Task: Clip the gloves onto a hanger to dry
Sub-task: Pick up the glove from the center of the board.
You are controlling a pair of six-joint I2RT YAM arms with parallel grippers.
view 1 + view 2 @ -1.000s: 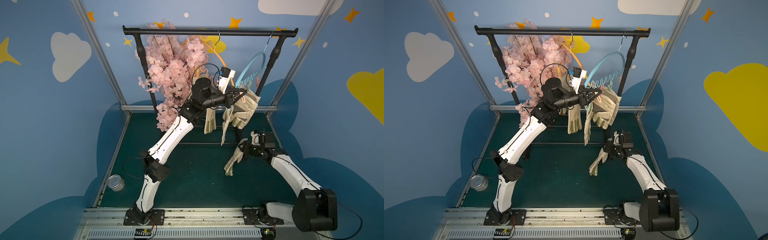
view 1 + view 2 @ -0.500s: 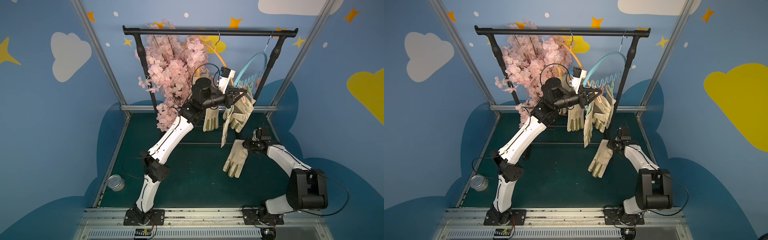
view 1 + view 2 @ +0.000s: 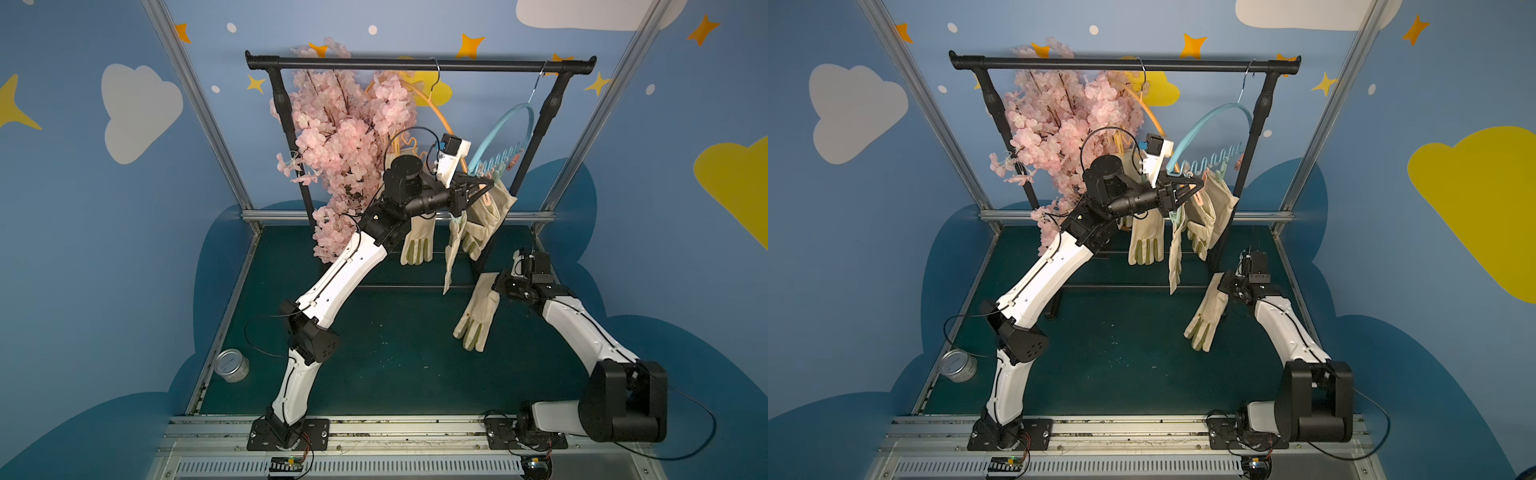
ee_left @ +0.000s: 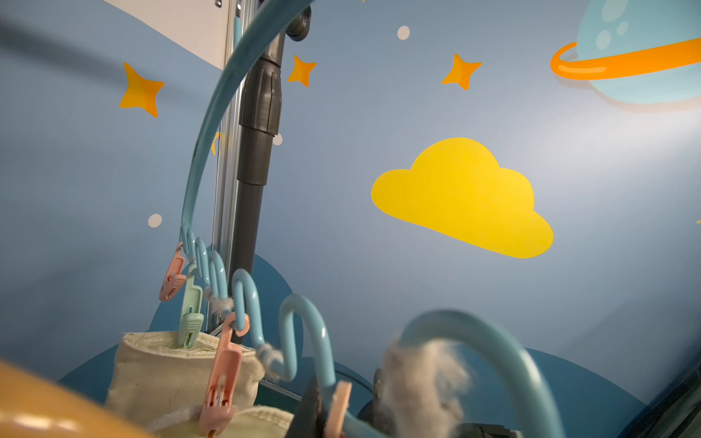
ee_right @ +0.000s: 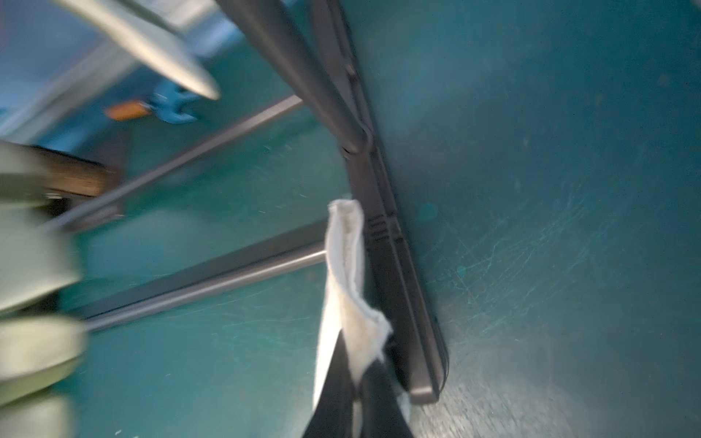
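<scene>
The left arm (image 3: 345, 270), white shells over black joints, rose from its base at the front of the table, bent at the elbow and reached up and back. Its left claw (image 3: 489, 185) sat level with the wavy lower bar of the light-blue hanger (image 3: 505, 124). In both top views the black fingers tapered close together. The left wrist view showed a pink plastic clip (image 4: 337, 407) just beside one finger, but whether the jaws gripped it could not be told. The right arm (image 3: 582, 328) stayed lower, folded forward over the dark green table (image 3: 395, 374). Its right claw (image 3: 496, 284) was clamped tight on the cuff of a cream canvas glove (image 3: 478, 311), which hung fingers-down over the table with olive-green strips showing between its fingers. In the right wrist view the cuff's pale, frayed hem stood pinched between the two dark fingers. A second cream glove (image 3: 417, 245) hung fingers-down behind the left arm's wrist, its top hidden. To its right a bunch of cream gloves (image 3: 484, 216) hung beneath the left claw from the hanger's bar, one of them edge-on and narrow. Seen from the left wrist, a mint-green plastic clip (image 4: 191, 311) bit the stitched rim of a coarse-woven wide cuff (image 4: 170, 364), and tufts of grey fluff (image 4: 421, 379) clung to the smooth, glossy loops of the bar. The hanger's thin wire hook caught on a matte black rail (image 3: 415, 64).
</scene>
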